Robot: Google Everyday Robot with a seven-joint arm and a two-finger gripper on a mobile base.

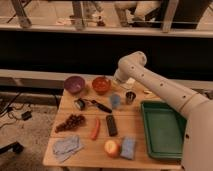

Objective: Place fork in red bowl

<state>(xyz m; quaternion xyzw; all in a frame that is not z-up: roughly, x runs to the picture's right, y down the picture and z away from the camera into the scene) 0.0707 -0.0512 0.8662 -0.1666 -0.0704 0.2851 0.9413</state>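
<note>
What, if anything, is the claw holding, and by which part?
Most likely something small, between its fingers, beside the red bowl; just what it is cannot be told.

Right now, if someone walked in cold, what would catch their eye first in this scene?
The big white robot arm sweeping in from the right over the wooden table, its pincer hanging near the red bowl at the back edge. Next, the purple bowl left of the red one, and the green tray on the right side. In front lie dark grapes, a carrot and an apple.
</note>
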